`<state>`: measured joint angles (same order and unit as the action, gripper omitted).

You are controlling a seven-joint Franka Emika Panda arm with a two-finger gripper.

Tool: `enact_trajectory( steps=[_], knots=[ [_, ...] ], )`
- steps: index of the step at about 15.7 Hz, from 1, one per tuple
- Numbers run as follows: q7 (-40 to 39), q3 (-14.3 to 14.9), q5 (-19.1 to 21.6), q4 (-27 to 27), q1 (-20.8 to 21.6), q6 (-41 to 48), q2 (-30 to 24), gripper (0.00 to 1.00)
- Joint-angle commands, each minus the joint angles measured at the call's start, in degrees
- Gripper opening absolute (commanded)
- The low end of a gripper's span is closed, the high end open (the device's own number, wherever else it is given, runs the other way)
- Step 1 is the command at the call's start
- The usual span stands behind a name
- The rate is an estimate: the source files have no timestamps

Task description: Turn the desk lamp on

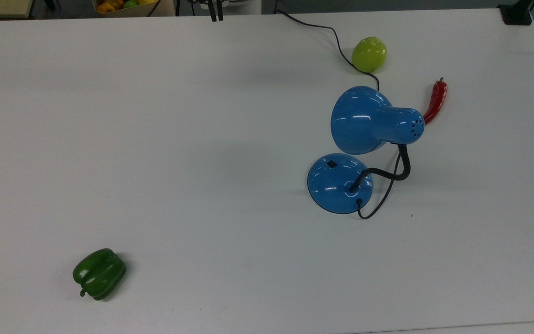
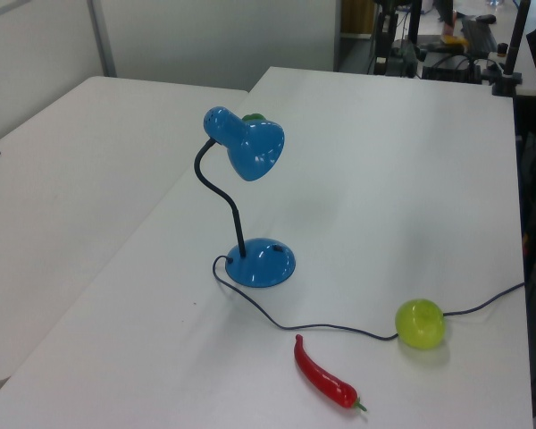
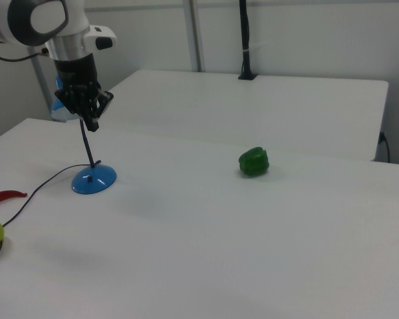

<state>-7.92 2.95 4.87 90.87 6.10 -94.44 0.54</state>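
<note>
The desk lamp stands on the white table [image 1: 202,139], unlit, at the top view's right. Its glossy blue shade [image 1: 359,119] hangs over the table beside the round blue base [image 1: 340,183], which carries a small black switch [image 1: 331,163]. A black gooseneck [image 1: 394,174] joins them. My gripper [image 1: 216,14] pokes in at the top view's upper edge, far from the lamp, fingers together and holding nothing. In the right view the gripper [image 3: 93,123] hangs high above the table, in front of the shade [image 3: 62,111] and above the base [image 3: 94,180].
The lamp's black cord [image 1: 336,41] runs past a green apple [image 1: 369,54] to the table's far edge. A red chili [image 1: 436,100] lies beside the shade. A green bell pepper [image 1: 99,273] sits at the top view's lower left. A second table [image 2: 62,179] adjoins.
</note>
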Motion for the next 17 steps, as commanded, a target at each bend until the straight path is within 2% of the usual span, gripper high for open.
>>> enact_trajectory(
  steps=[1,6,11,14,17],
  knots=[
    [-1.6,-0.1,0.8,2.9,0.2,-1.5,-1.6,0.0],
    [-1.6,-2.1,0.9,6.2,0.3,-2.1,-1.5,0.0],
    [-1.6,-3.4,0.9,10.8,0.7,-8.7,-1.2,0.0],
    [-1.5,-3.7,0.7,16.4,1.6,-17.3,-1.4,0.0],
    [-1.5,-5.2,0.3,20.5,2.2,-24.6,-0.7,0.0]
  ],
)
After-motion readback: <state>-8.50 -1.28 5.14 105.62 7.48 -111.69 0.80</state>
